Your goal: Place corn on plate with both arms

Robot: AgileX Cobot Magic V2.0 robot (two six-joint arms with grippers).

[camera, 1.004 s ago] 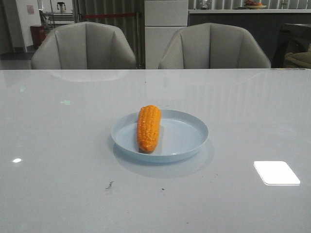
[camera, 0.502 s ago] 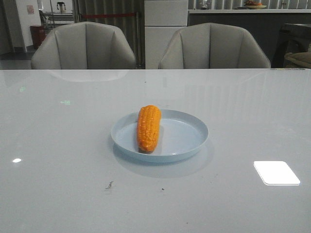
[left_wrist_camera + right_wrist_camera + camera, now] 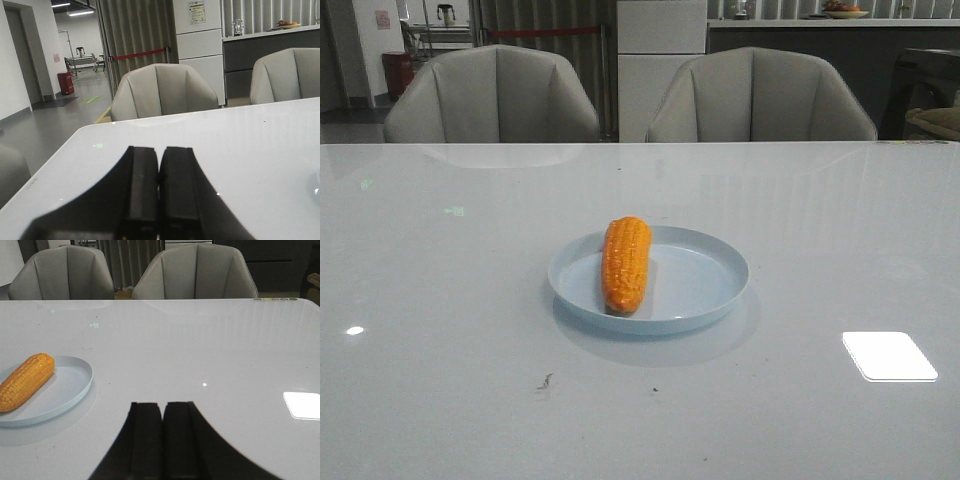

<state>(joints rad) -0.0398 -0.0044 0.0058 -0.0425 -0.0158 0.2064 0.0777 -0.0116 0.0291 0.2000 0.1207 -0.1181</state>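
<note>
On your left, the left gripper [image 3: 159,170] has its fingers [image 3: 142,185] pressed together with nothing between them, above the pale surface [image 3: 440,250]. At the middle, the corn [image 3: 626,264] lies in the left half of the plate [image 3: 705,285], its far tip over the rim. On your right, the right gripper [image 3: 163,417] has its fingers [image 3: 179,430] closed and empty too, well apart from the plate.

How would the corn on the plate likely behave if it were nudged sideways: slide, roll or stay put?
The corn is a rounded, tapered cob lying on its side, so it would probably roll, likely curving. Its bumpy kernels may add some grip. The plate looks smooth, with a low raised rim that might stop a slow roll.
</note>
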